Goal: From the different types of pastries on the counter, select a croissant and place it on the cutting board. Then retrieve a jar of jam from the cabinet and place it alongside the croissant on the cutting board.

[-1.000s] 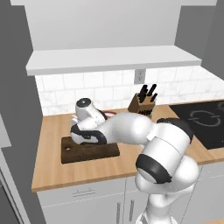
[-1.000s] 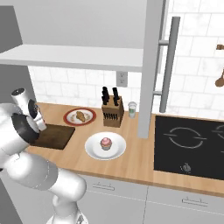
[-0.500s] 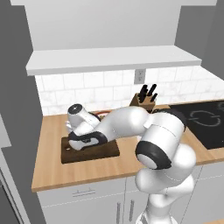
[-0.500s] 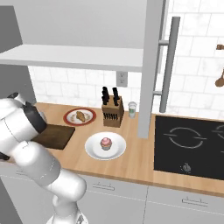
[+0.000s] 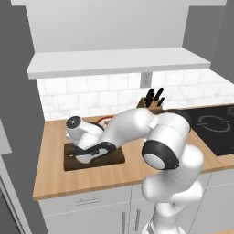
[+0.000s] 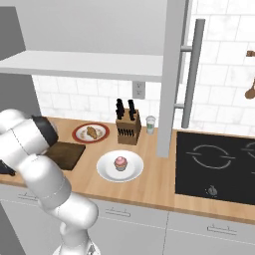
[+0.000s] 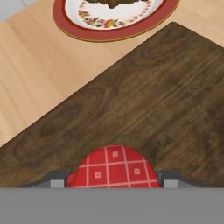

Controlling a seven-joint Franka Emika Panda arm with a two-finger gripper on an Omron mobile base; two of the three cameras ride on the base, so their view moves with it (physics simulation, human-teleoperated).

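My gripper is shut on the jar of jam, whose red checked lid shows between the two finger tips. The jar hangs low over the dark brown cutting board, close to its surface. In the left base view the hand leans down over the left end of the board. The croissant lies on a red-rimmed plate just behind the board, with its edge at the top of the hand view. The pink-frosted cupcake sits on a white plate. The pale cabinet hangs above.
On the light wood counter a knife block and a small cup stand by the tiled wall. A black stovetop lies to the right. A white shelf juts out above the counter.
The hand with the jar has moved a little left and down over the cutting board. The plates and pastries have not moved.
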